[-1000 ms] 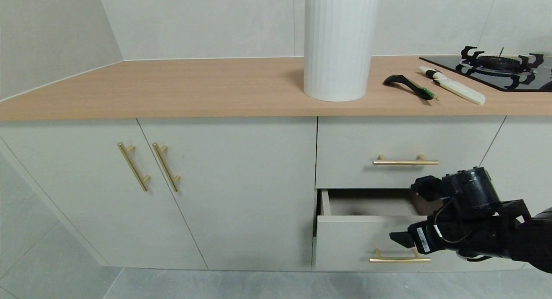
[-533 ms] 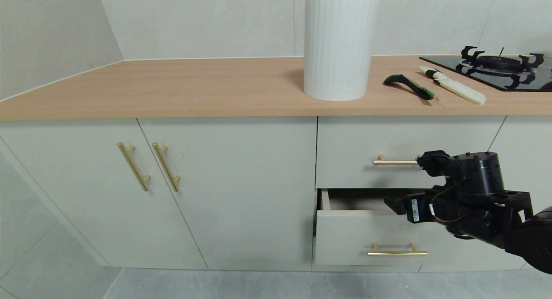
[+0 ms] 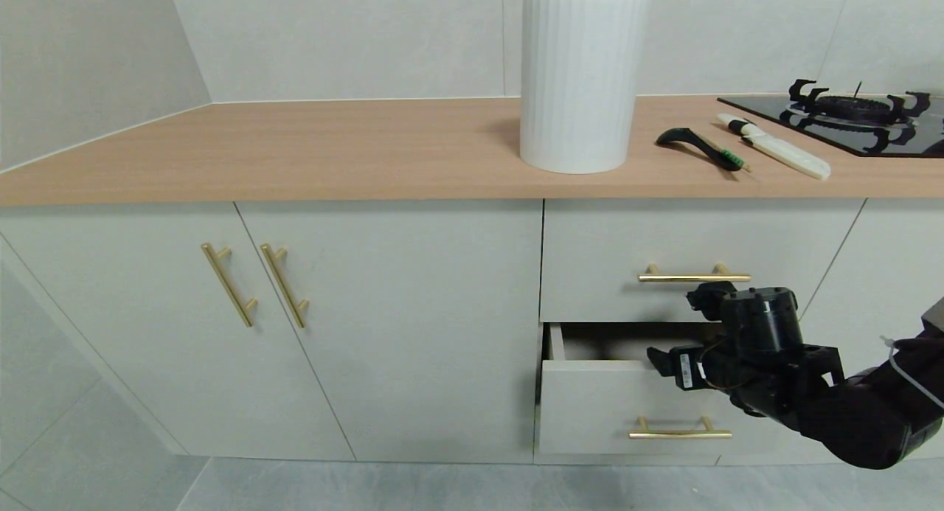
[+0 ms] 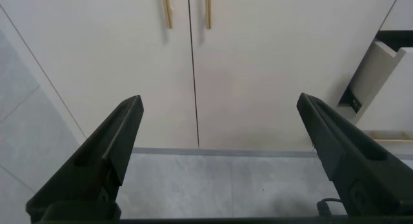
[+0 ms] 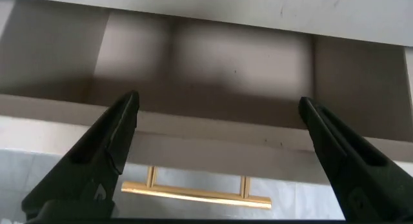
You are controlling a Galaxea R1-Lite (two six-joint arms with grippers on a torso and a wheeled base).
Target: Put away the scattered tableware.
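Right gripper (image 3: 671,325) closer to open drawer (image 3: 590,408)

Matt wood-grain countertop (image 3: 332,148); glossy black hob (image 3: 855,136); shiny brass-look metal drawer handle (image 3: 693,278).

The container (image 3: 577,76) is cut off by the head view's top edge, the hob (image 3: 855,120) by its right edge. The inside of the open drawer (image 3: 590,408) is largely hidden behind its front and the right end effector (image 3: 677,327) in the head view, but visible in the right wrist view. The black utensil (image 3: 700,147) on the bench (image 3: 295,150) is too small to be identified.
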